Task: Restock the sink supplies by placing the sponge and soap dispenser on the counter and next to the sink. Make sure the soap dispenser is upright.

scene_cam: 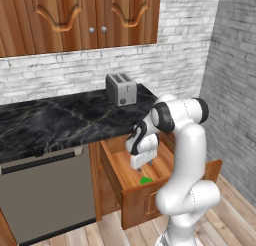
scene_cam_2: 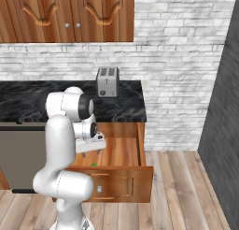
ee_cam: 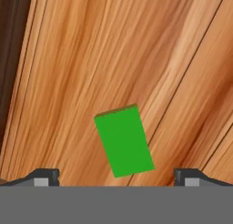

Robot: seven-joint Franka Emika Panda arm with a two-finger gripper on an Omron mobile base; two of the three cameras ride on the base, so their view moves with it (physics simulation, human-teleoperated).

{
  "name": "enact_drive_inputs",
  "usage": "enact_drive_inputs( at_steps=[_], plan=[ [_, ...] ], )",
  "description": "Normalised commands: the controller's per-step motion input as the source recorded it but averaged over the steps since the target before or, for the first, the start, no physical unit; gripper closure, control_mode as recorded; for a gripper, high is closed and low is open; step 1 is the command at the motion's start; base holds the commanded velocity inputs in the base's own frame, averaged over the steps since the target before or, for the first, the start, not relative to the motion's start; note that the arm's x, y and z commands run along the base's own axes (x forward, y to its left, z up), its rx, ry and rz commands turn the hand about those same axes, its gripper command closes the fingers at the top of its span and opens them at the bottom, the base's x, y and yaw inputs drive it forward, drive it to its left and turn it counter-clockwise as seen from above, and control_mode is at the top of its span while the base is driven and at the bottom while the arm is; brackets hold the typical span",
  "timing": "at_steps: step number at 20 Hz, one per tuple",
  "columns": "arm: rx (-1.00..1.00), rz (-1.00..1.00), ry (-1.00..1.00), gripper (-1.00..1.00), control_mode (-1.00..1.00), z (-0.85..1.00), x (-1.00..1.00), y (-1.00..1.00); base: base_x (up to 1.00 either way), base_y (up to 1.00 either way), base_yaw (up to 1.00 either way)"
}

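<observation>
Inside the open drawer (scene_cam: 150, 187) I had the hand (ee_cam: 116, 177) hanging above the sponge (ee_cam: 124, 140), fingers spread wide to either side and touching nothing. The sponge lay flat on the drawer floor, green face up, long axis running away from the hand and slightly tilted. Bare wood surrounded it; a dark edge ran along one side. Beyond, the toaster (scene_cam: 121, 88) stood on the countertop (scene_cam: 55, 122), well apart.
</observation>
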Motion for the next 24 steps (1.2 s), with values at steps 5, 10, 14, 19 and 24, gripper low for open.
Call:
enact_drive_inputs(
  at_steps=[5,10,14,19,24],
  plan=[
    [-0.02,0.00,-0.01,-1.00,-1.00,-0.29,0.00,0.05,0.00,0.00,0.00],
    [0.00,0.00,0.00,-1.00,-1.00,-0.30,0.00,-0.02,0.00,0.00,0.00],
    [0.00,0.00,0.00,-1.00,-1.00,-0.18,0.00,0.00,0.00,0.00,0.00],
    [0.00,0.00,0.00,-1.00,-1.00,-0.26,0.00,0.00,0.00,0.00,0.00],
    [0.00,0.00,0.00,-1.00,-1.00,-0.21,0.00,0.00,0.00,0.00,0.00]
  ],
)
